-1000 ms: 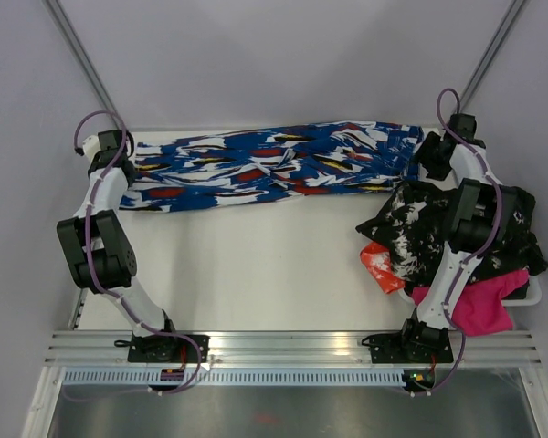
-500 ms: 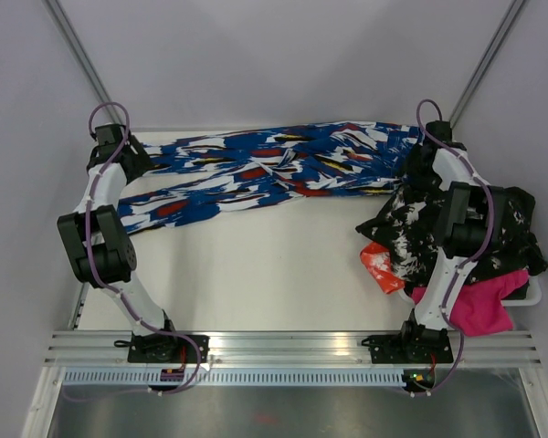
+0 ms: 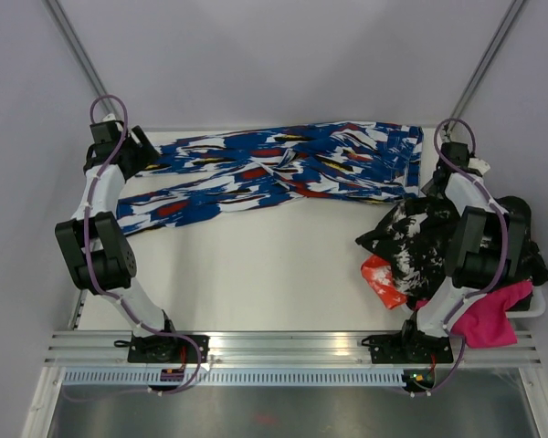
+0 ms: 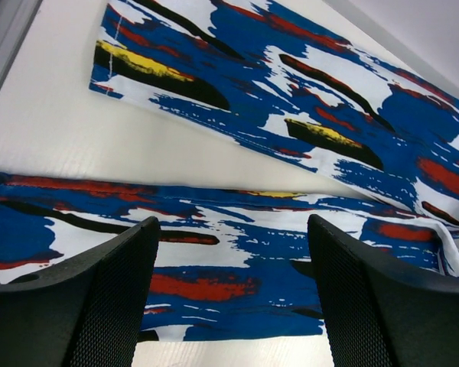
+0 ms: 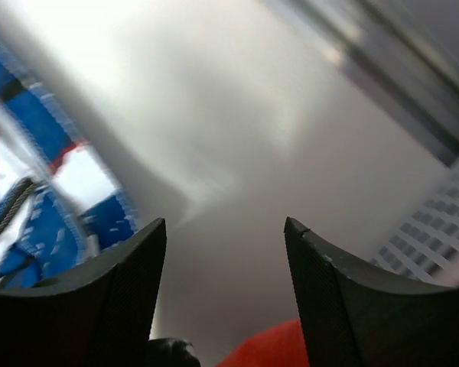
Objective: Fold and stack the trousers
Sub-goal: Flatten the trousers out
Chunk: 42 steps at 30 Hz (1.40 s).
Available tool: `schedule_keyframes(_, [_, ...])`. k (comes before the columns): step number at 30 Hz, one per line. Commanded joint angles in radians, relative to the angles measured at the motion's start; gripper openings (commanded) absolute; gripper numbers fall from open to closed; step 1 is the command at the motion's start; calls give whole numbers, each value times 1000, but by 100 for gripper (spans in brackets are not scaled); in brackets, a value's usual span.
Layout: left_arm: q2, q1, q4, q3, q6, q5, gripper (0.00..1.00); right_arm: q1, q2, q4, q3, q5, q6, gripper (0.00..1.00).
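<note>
The trousers (image 3: 274, 169), royal blue with white, red, black and yellow splashes, lie stretched across the far part of the table, legs to the left and waist to the right. My left gripper (image 3: 139, 155) hovers open over the leg ends. In the left wrist view both legs (image 4: 291, 107) lie flat below the gripper (image 4: 233, 229), with nothing between its fingers. My right gripper (image 3: 436, 182) stands open just right of the waist. The blurred right wrist view shows bare table between the gripper's (image 5: 226, 229) fingers and the waist edge (image 5: 46, 199) at the left.
A heap of other clothes lies at the right: a black-and-white garment (image 3: 411, 233), an orange-red piece (image 3: 381, 274) and a pink one (image 3: 489, 319) on a white tray (image 3: 535, 308). Metal rails (image 3: 292, 347) run along the near edge.
The left gripper has opened and let go of the leg ends, and the near leg now lies slanted on the table. The right arm has swung right, off the waist, and the heap has shifted.
</note>
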Motion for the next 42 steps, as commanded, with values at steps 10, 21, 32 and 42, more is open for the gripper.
schedule_keyframes(10, [51, 0, 24, 71, -1, 110, 83, -64, -245, -79, -255, 166, 119, 73])
schedule_keyframes(21, [32, 3, -153, 46, -110, -124, 84, -38, -129, -29, 188, -120, -125, 84])
schedule_keyframes(32, [-78, 2, -68, -235, -427, -149, 81, 152, 231, -245, 728, -120, 125, 84])
schedule_keyframes(42, [-107, 2, -69, -286, -427, -155, 81, 482, 117, -182, 526, 43, 523, 74])
